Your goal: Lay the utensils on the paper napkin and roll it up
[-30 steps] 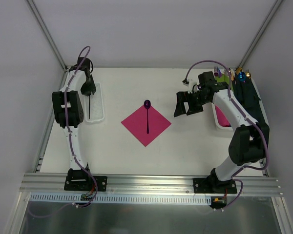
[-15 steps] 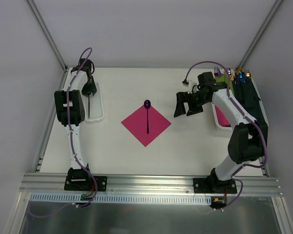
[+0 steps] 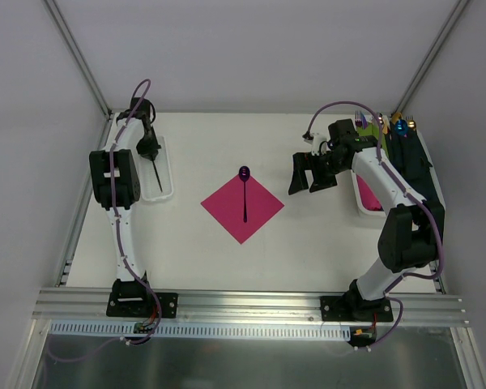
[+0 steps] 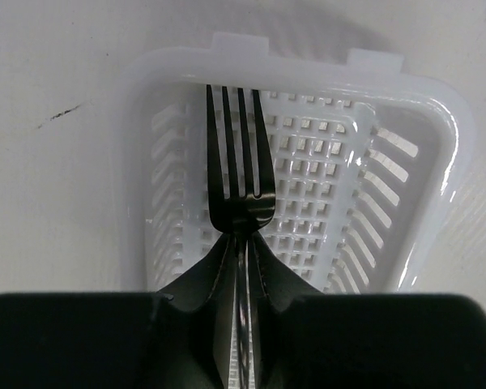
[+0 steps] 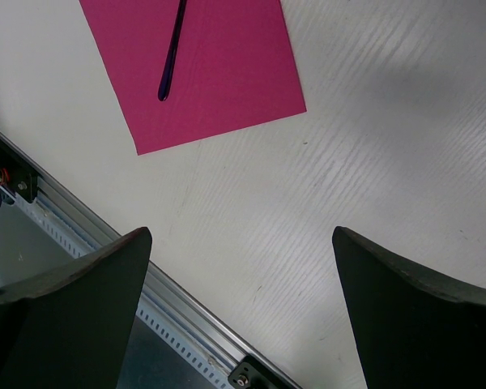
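Fork gripped at neck by clenched left claw, held down inside white basket. Spoon laid on pink napkin, mid-worktop. Right claw spread wide, beside napkin.

White tabletop, bounded at its near edge by a slotted aluminium rail and elsewhere by pale enclosure walls. At the left edge lies a white perforated plastic tray, shown close in the left wrist view with a lattice floor and raised rim; a second white tray holding magenta material sits at the right edge. In the far right corner, a dark holder stands beside a green rolled bundle, a blue utensil tip and a gold utensil tip.
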You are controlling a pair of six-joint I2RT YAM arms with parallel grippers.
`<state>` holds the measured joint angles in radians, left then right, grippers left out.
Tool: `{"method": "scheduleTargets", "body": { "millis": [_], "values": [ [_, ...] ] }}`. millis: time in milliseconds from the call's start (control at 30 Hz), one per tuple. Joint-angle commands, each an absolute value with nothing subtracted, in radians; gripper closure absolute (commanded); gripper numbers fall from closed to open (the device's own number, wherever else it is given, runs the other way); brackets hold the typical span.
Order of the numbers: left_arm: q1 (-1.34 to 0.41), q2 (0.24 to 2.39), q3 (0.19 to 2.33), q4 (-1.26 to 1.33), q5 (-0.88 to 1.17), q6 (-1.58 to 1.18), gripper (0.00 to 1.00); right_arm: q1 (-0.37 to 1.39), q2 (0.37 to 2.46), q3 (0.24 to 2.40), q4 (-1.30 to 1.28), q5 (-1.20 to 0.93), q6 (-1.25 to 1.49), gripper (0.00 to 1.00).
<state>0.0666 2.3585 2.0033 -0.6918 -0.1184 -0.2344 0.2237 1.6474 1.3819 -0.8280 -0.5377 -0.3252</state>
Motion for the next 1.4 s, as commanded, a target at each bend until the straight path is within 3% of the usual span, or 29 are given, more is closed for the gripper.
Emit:
{"method": "scheduleTargets", "body": {
  "millis": [0,100,800,900,1000,1233,1367],
  "values": [
    [0.069,2.353,1.977,-0.699,-0.063,-0.256,0.92,0.218,1.647,1.43,-0.861,-0.563,-0.324,0.01],
    [0.071,2.336,1.956,-0.698,-0.048,-0.256,1.0,0.216,1.649,1.434,-0.859,-0.581,-0.318,0.01],
    [0.084,2.053,1.921,-0.699,0.038,-0.23,1.0,0.244,1.649,1.466,-0.775,-0.741,-0.219,0.01],
    [0.089,1.974,1.895,-0.698,0.083,-0.232,1.0,0.247,1.649,1.474,-0.733,-0.781,-0.187,0.01],
    [0.09,1.869,1.835,-0.663,0.253,-0.238,1.0,0.247,1.643,1.486,-0.689,-0.83,-0.149,0.03],
    [0.083,1.536,1.42,-0.18,0.727,-0.513,1.0,0.248,1.594,1.471,-0.477,-0.959,0.056,0.04],
    [0.063,1.346,1.043,0.489,0.81,-0.937,1.0,0.255,1.565,1.448,-0.303,-1.035,0.193,0.04]
  ]
}}
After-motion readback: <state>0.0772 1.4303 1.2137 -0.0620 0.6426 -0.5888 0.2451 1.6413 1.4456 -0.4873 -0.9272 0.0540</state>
